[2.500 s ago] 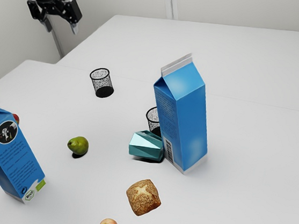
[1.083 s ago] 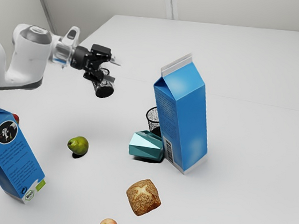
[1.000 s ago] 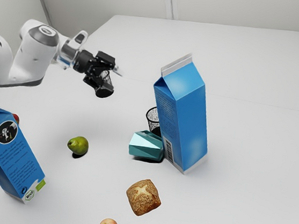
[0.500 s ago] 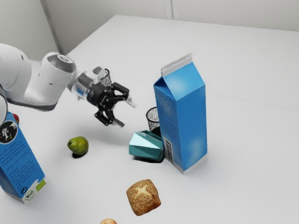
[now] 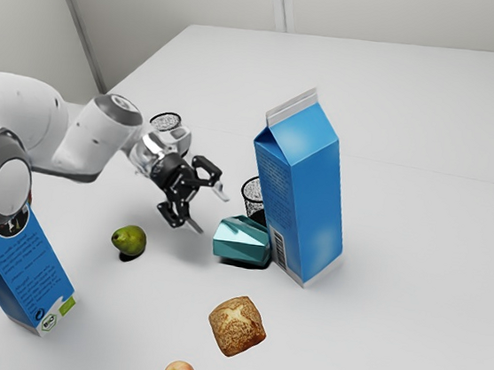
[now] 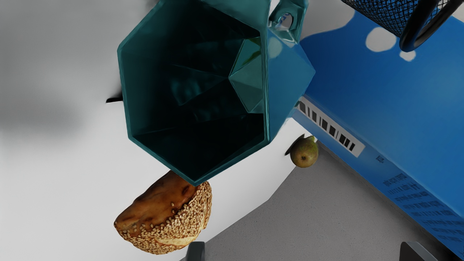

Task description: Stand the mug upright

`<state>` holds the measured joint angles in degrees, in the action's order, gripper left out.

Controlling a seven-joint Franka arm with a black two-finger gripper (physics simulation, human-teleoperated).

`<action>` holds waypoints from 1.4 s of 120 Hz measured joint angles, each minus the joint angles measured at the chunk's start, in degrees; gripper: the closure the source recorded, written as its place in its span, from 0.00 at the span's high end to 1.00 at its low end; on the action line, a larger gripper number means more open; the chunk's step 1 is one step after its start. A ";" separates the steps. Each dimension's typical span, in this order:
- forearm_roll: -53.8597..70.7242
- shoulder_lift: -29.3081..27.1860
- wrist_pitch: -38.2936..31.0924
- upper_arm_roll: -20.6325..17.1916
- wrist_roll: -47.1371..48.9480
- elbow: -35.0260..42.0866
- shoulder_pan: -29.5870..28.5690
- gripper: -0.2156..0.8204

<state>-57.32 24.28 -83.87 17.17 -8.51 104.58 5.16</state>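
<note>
You had the gripper (image 5: 208, 209) open near the tipped mug (image 5: 239, 239).
Its jaws stood wide apart, and the teal mug lay on its side on the table (image 5: 399, 256), right by the tall blue carton (image 5: 303, 200); from the wrist view you looked into its mouth, with its handle (image 6: 296, 23) near the carton and the black mesh cup (image 6: 382, 14).

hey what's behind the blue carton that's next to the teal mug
In the exterior view, a black mesh cup pokes out behind the blue carton. The carton and teal mug cover the rest of it.
</note>
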 joint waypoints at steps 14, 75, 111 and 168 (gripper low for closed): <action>0.91 0.09 -3.22 1.54 1.82 -0.48 0.49 0.77; -6.23 2.48 -15.74 1.64 10.54 2.56 3.18 0.76; -9.65 2.59 -17.07 1.49 13.11 3.96 3.31 0.19; -10.51 -0.86 -17.34 2.05 15.07 7.77 3.24 0.04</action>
<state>-67.83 23.42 -101.21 19.22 6.56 112.35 8.40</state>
